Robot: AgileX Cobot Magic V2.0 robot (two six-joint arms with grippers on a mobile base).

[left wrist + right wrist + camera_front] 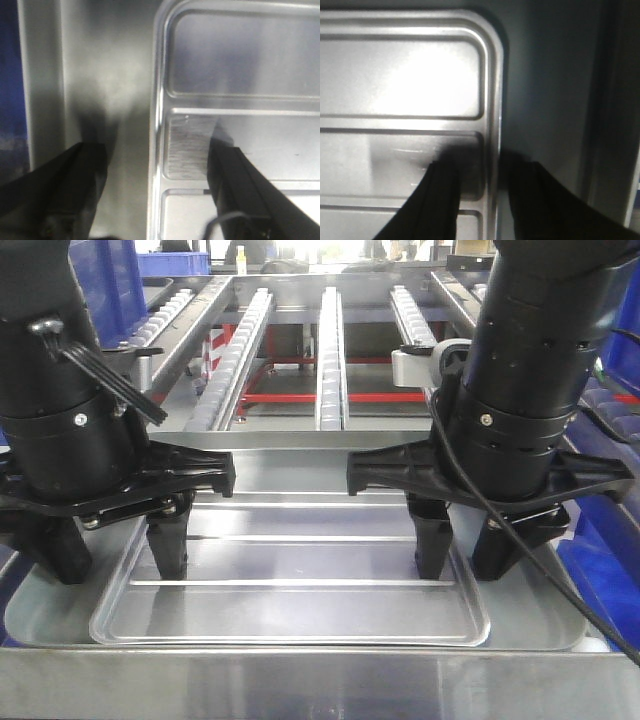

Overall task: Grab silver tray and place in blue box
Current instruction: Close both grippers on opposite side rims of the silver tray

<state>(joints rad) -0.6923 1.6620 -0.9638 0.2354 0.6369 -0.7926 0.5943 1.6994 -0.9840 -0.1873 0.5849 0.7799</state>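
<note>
One silver tray: shiny, shallow, round-cornered, two raised floor lines (rim rolled), flat on one duller grey tray. Two claws, both parted, holding nothing: left gripper astride its left rim, right gripper astride its right.

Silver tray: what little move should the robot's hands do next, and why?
Probably squeeze both hands shut. The left hand and the right hand each straddle a side rim of the silver tray, one finger inside and one outside. Gaps show beside the rims, so neither hand seems to grip it yet.
</note>
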